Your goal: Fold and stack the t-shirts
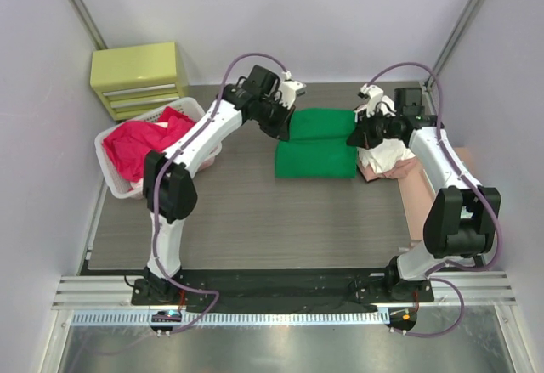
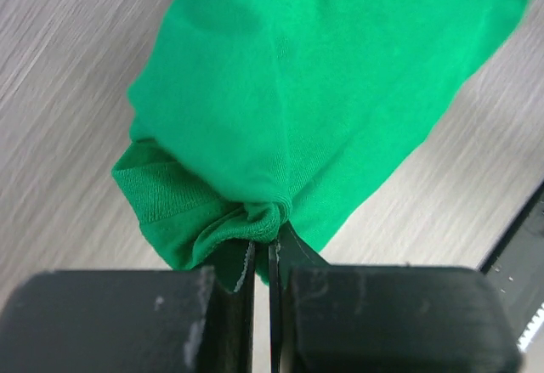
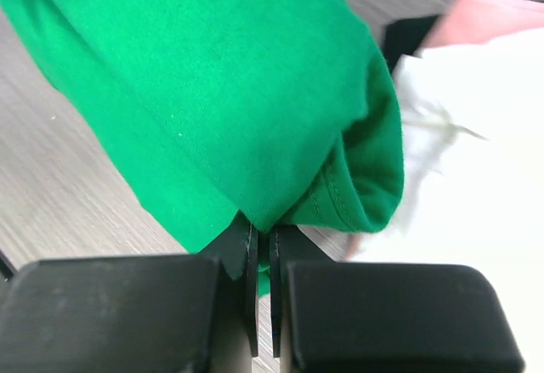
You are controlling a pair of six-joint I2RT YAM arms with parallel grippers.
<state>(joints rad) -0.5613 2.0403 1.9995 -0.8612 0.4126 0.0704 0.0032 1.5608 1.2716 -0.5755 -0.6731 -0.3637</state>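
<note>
Green knit cloth, the t-shirt [image 1: 316,144] is held up part-folded over the far middle of the surface [image 1: 255,220], between the two arms and just beside the pale folded shirts [image 1: 387,165] on the right. The left jaws are clamped tight on a bunched pinch at its left edge, and the right jaws are closed on its hemmed right edge. Judged light, limp and prone to sag, so it is best held at hems or corners, both sides together.

Bright, even light; blurred wrist close-ups
</note>
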